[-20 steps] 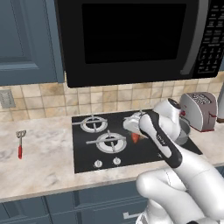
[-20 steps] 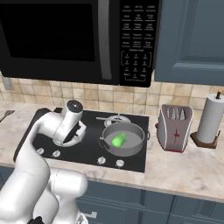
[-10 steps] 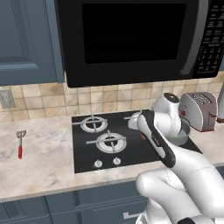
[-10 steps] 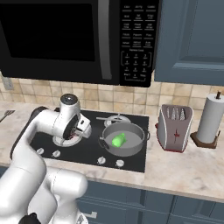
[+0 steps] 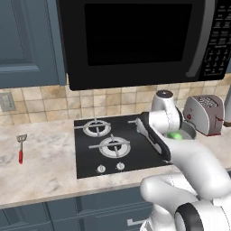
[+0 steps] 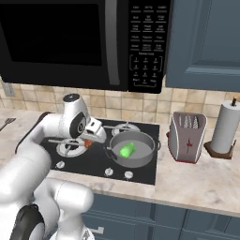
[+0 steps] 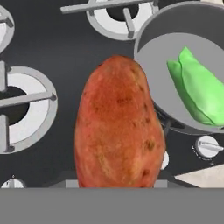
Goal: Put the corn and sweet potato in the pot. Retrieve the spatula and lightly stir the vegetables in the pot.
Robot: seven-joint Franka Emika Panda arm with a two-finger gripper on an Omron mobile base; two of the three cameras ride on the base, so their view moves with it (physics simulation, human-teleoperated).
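My gripper (image 6: 89,140) is shut on the sweet potato (image 7: 118,127), an orange-brown oval that hangs over the black cooktop just left of the pot (image 6: 140,161). From the right base view the sweet potato (image 6: 87,143) is a small reddish spot under the hand. The bright green corn (image 6: 126,150) lies inside the grey pot; its green tip (image 5: 173,135) peeks out behind my arm, and the hand view shows the corn (image 7: 199,94) on the pot floor (image 7: 159,74). The red-handled spatula (image 5: 20,146) lies on the counter far to the left.
A black microwave (image 6: 70,42) hangs low over the stove. A toaster (image 6: 187,138) and a paper towel roll (image 6: 227,126) stand right of the pot. Burner grates (image 5: 108,146) and knobs (image 5: 110,168) lie left of and below the hand.
The hand has carried the sweet potato a short way right, closer to the pot, and has turned. The grip has not changed.
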